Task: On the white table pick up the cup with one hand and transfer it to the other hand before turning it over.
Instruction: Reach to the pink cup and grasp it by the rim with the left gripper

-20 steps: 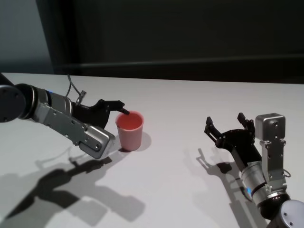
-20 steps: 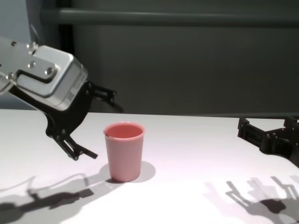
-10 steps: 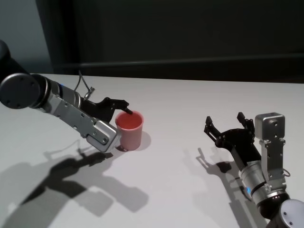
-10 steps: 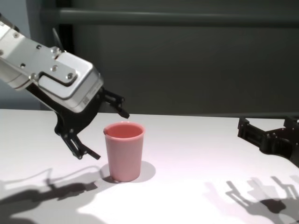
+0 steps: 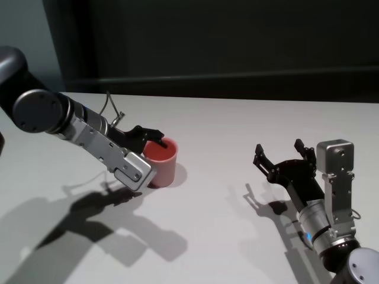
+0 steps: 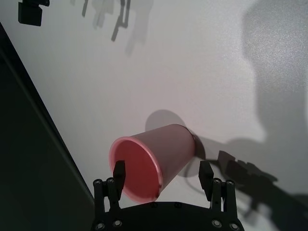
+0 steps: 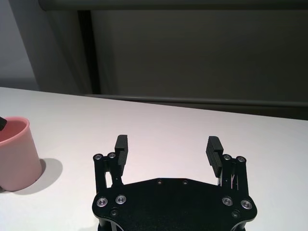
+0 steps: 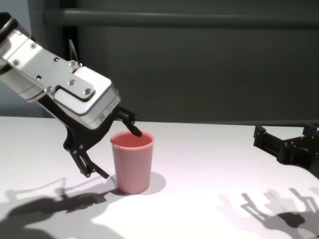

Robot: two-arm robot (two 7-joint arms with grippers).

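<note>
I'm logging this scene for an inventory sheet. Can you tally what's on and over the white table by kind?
Pink cup: 1, standing upright on the white table.
Black grippers: 2, the left gripper open around the cup's rim, the right gripper open and apart from the cup.
White table: 1.
Total: 4.

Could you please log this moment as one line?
left gripper: open, straddling cup | cup: upright on white table | right gripper: open, idle
</note>
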